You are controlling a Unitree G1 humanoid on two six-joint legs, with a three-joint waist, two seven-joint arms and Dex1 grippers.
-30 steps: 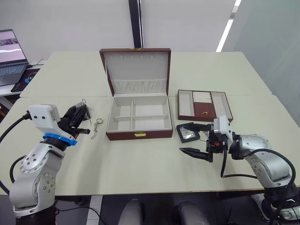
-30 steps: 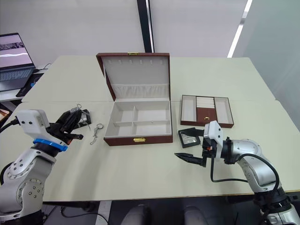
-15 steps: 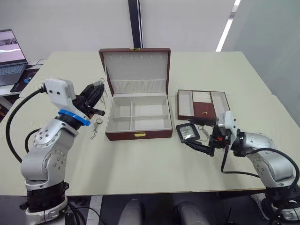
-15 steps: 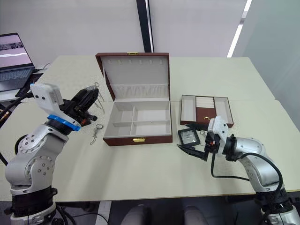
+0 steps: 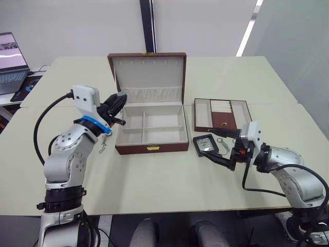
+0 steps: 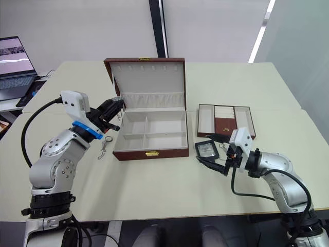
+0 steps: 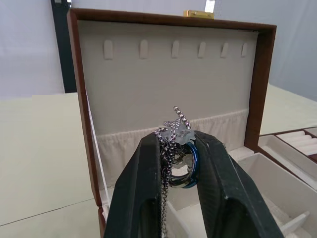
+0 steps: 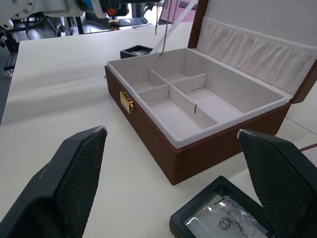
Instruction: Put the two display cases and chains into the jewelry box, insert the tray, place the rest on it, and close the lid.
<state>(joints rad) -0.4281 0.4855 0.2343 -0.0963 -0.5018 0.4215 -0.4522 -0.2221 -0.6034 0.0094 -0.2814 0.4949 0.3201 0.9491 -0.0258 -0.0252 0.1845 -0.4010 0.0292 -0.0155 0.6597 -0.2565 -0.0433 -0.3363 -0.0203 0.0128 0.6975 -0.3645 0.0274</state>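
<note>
Jewelry box sits mid-table, lid standing open at the far side, cream compartments bare as far as can be seen. Nothing loaded yet.

Left gripper is clamped on a bunch of chains, silvery links and a ring pinched between the two black fingers, strands hanging below. In the head views it hovers at the box's left wall, above the left-hand compartments. Judged: drop-in of these chains is the step in hand.

One more chain lies on the table just left of the box, near the front corner.

Display case rests flat on the table right of the box, near the tray's front edge. Right gripper has its fingers spread wide apart, straddling that case, not touching it as far as I can tell. A second case lies on the table beyond the box's left side.

Tray sits right of the box, well outside it.

Left to do, by my reading: chains in, both cases in, tray inserted, remaining items placed, lid shut.
</note>
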